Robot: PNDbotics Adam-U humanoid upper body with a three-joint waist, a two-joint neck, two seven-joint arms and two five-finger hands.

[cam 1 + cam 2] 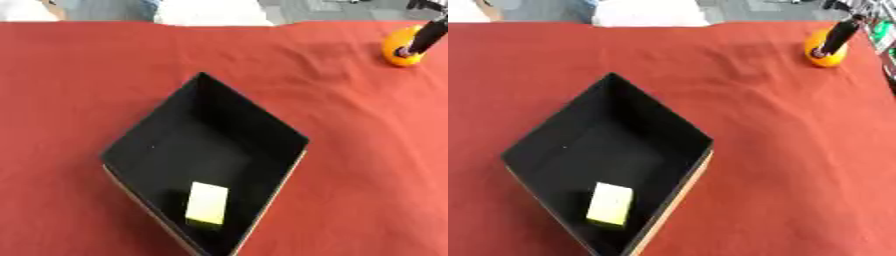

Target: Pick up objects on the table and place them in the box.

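A round orange fruit (824, 50) sits on the red cloth at the far right corner of the table. My right hand (838, 34) comes in from the upper right corner, and a slim black part of it lies across the front of the fruit, touching it; only some of the rest of the hand is in view. The black box (262, 122) stands open in the middle, turned like a diamond. A pale yellow block (207, 204) lies flat inside it, near the front corner. My left hand shows in neither view.
The red cloth (350, 150) covers the whole table, with bare room on every side of the box. White things (214, 12) and grey floor lie beyond the far edge. The table's right edge (885, 65) runs close to the fruit.
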